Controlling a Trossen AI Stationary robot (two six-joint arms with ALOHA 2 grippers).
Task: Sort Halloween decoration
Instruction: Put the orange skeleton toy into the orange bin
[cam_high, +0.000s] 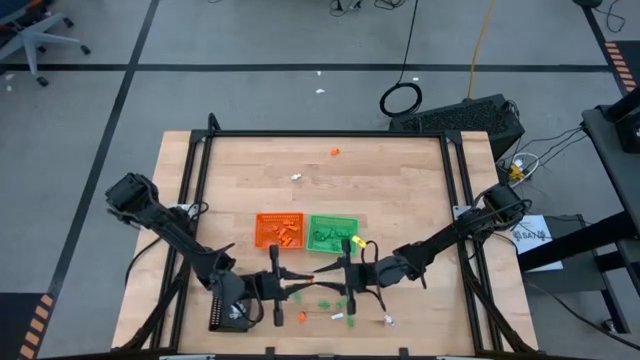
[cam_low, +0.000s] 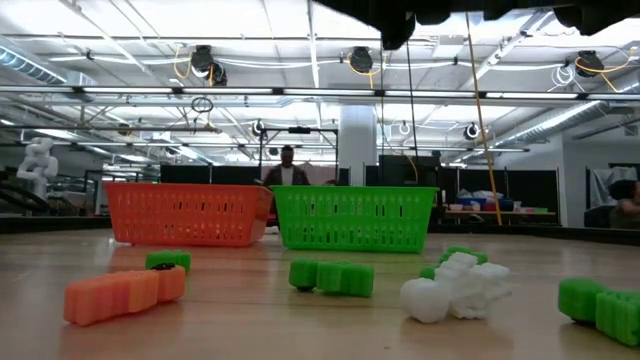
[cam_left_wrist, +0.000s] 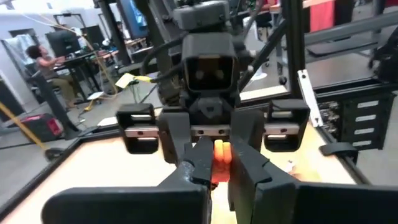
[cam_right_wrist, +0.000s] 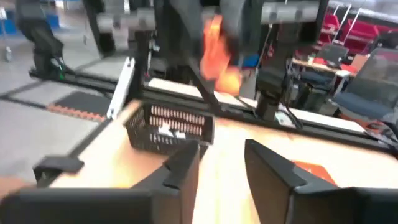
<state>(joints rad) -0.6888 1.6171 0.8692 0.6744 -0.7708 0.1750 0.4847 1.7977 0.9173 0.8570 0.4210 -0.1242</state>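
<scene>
Orange and green trinkets already fill the orange tray and the green tray, yet the sort looks only partly done: a scatter of Halloween decoration lies loose on the table just in front of the green tray, with two strays well behind it. Beside that scatter, the left gripper pinches an orange trinket between narrow fingers, seemingly mid-handover, while the right gripper faces it, fingers parted and empty.
</scene>
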